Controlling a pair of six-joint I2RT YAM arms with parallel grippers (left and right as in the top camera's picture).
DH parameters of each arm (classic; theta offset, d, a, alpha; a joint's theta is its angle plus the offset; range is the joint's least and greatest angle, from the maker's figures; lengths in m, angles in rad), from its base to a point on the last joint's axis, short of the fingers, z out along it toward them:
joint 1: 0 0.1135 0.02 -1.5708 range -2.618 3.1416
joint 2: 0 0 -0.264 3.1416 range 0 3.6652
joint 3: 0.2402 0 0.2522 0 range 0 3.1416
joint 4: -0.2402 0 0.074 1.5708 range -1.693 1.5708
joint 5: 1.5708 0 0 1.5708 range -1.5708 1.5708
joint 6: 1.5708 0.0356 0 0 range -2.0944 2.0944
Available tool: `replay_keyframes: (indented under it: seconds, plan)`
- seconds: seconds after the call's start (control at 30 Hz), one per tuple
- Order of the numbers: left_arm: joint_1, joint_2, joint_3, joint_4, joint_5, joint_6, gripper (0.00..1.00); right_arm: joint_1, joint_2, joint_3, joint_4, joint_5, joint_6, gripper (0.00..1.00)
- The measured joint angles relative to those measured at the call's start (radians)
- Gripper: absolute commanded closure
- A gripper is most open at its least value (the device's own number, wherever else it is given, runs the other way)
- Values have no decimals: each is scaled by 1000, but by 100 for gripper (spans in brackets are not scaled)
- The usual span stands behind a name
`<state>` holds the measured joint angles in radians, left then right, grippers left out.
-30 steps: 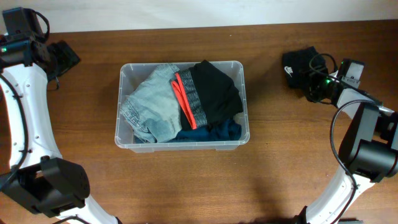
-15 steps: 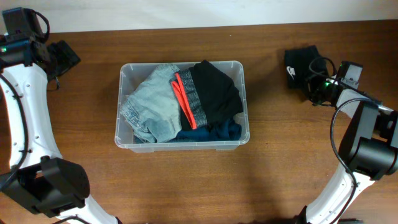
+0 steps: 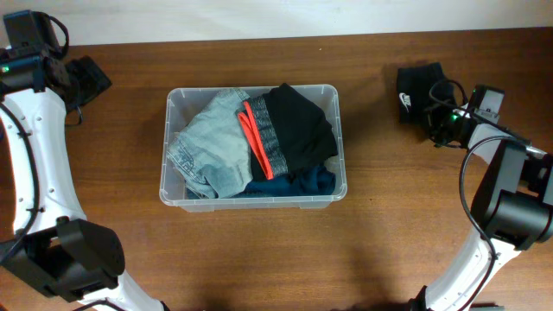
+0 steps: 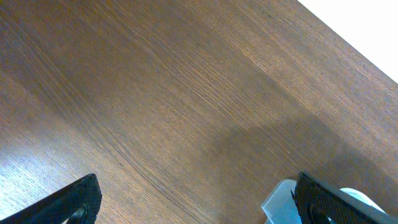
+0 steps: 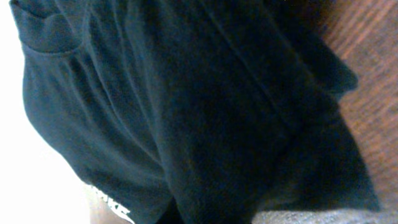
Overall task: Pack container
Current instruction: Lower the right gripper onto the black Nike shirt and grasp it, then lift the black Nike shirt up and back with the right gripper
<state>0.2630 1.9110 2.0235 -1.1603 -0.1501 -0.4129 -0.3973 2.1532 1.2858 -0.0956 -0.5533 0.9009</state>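
The clear container (image 3: 166,147) sits mid-table, holding light blue jeans (image 3: 212,138), a black garment with a red stripe (image 3: 298,130) and a dark blue piece (image 3: 294,184). A loose black garment (image 3: 416,86) with a white logo lies at the far right. My right gripper (image 3: 435,123) is shut on its near edge. Black fabric (image 5: 186,93) fills the right wrist view and hides the fingers. My left gripper (image 3: 93,78) hovers open at the far left over bare wood, holding nothing. In the left wrist view the left gripper (image 4: 198,190) has a container corner (image 4: 280,200) beside its right finger.
The wooden table (image 3: 397,225) ends at a pale wall along the back edge. Cables loop from the right arm (image 3: 505,186) beside the black garment. The left arm (image 3: 39,155) runs down the left side.
My right gripper has shut on the black garment. The left arm has not moved.
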Motion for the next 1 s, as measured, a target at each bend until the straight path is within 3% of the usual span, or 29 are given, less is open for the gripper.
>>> replay_keyframes:
  seconds: [0.23, 0.53, 0.7, 1.0]
  plan:
    - [0, 0, 0, 0, 0, 0, 1, -50, 39, -23, 121, -173, -64, 96]
    - [0, 0, 0, 0, 0, 0, 1, -88, 82, -48, 514, -447, -8, 96]
    - [0, 0, 0, 0, 0, 0, 1, -90, 80, -53, 803, -566, 153, 96]
    - [0, 0, 0, 0, -1, 0, 0, -90, -1, -59, 1618, -729, 692, 96]
